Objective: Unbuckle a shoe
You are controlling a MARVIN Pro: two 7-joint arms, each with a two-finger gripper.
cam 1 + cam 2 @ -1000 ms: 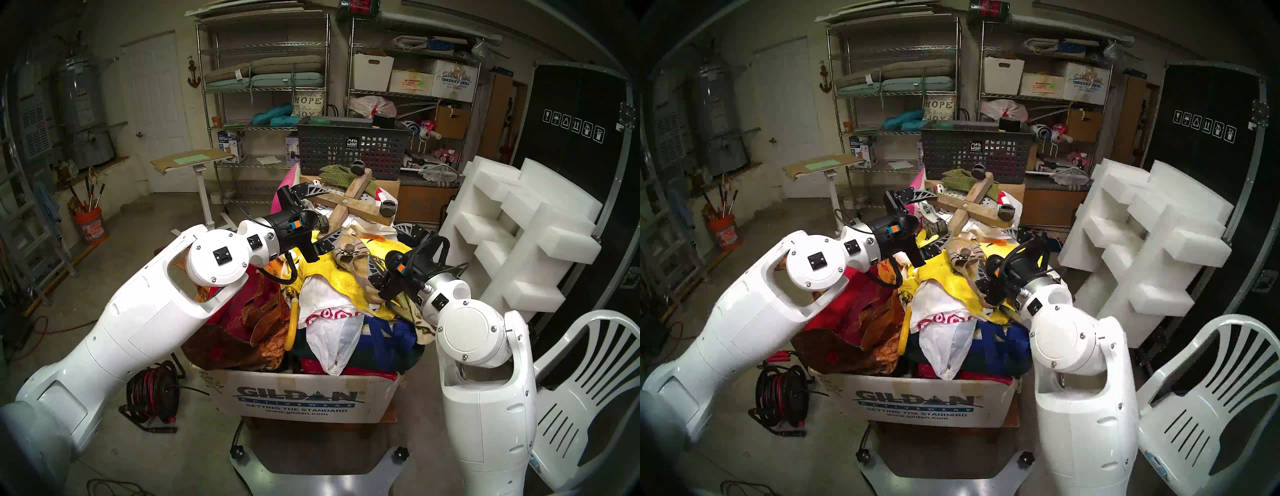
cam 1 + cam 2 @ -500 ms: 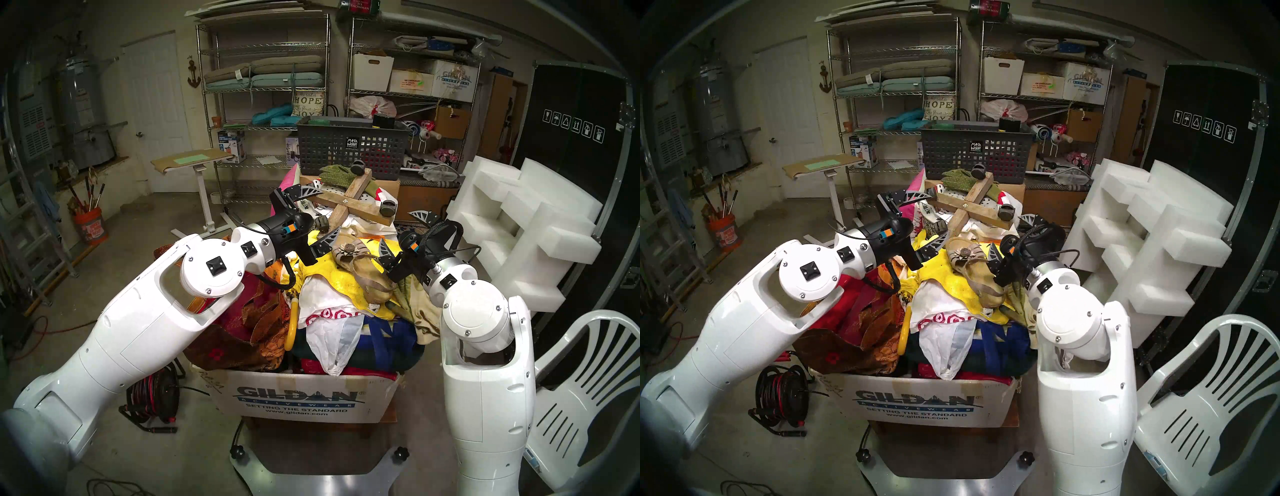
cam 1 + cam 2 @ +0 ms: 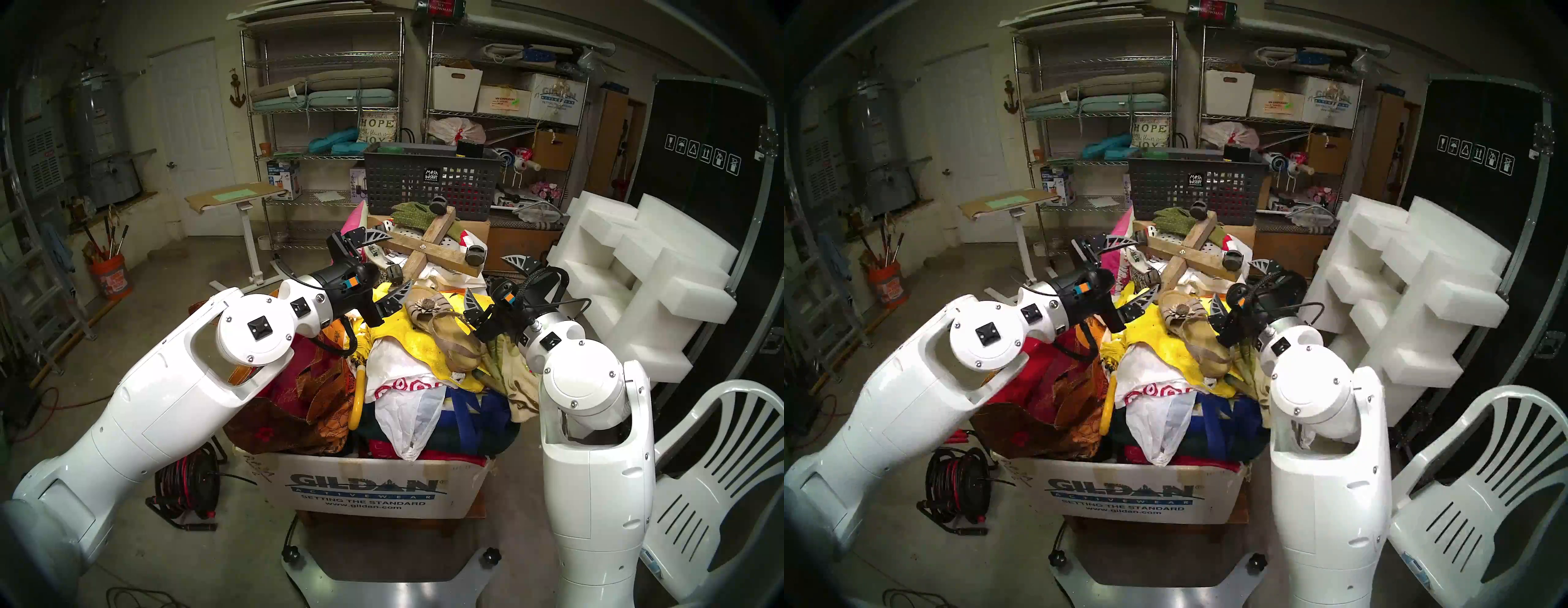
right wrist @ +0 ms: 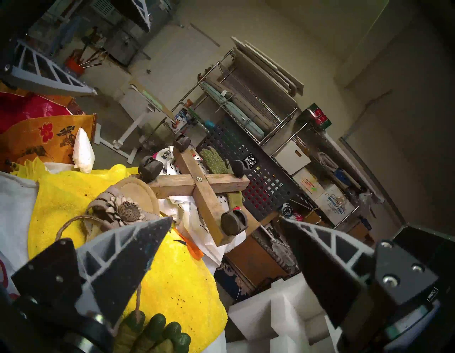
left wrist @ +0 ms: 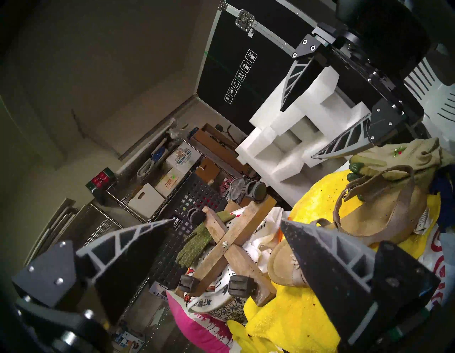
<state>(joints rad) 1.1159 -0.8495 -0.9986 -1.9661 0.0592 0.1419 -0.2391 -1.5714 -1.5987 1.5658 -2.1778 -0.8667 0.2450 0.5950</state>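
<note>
Sandal [image 3: 441, 329] lying on a yellow towel [image 3: 394, 327] atop a heaped box [image 3: 373, 488], between the two grippers. Left gripper [image 3: 388, 265], jaws wide and empty, has its lower finger [image 3: 396, 295] just beside the toe flower [image 3: 424, 306]. Right gripper [image 3: 494, 280], jaws wide and empty, stands near the ankle strap [image 5: 344, 197]. Wooden caster cross [image 3: 437, 246] lies beyond both grippers.

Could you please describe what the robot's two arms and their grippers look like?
Both arms have glossy white rounded shells with round joint caps carrying small black square pads. The left gripper and right gripper have black bodies, an orange-and-blue tag, and two pointed grey fingers with open triangular ribbing and dark pads. Black cables loop from each wrist.
</note>
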